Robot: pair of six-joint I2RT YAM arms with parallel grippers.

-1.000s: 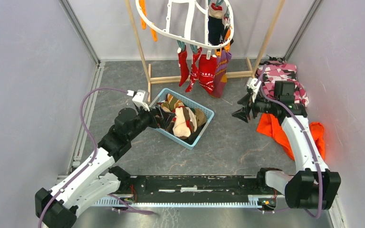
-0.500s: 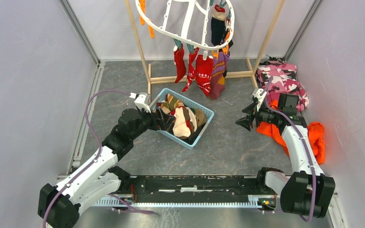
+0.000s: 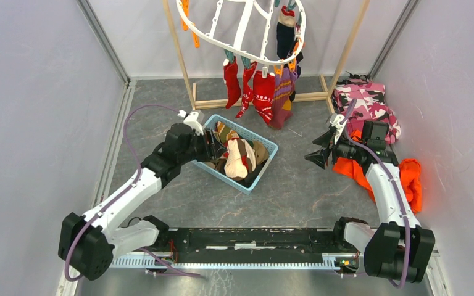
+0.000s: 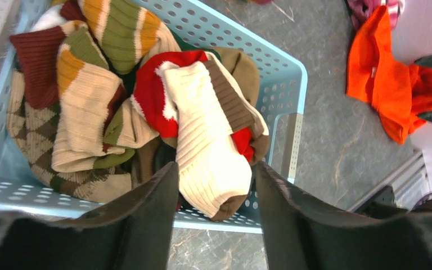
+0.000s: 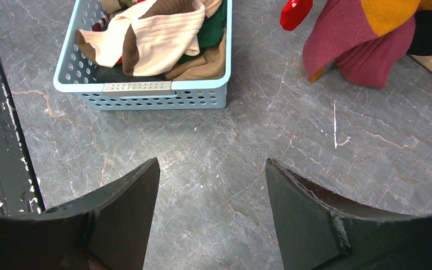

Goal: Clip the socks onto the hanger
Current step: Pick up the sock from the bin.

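Note:
The white hanger hangs at the back with red socks, a purple-and-orange sock and a navy sock clipped to it. More socks lie piled in a light blue basket. My left gripper reaches into the basket from its left. In the left wrist view it is open and straddles the toe of a cream-and-brown sock; the left finger hovers above it, the right finger stands apart. My right gripper hovers open and empty over bare floor.
A pink camouflage garment and an orange cloth lie at the right, behind and under the right arm. The wooden pole rack carries the hanger. The basket sits ahead-left of the right gripper. Grey walls close in both sides.
My left gripper has pushed further into the basket and its jaws have narrowed above the cream sock. The right arm lowered slightly, then held still. The hanger swung slightly.

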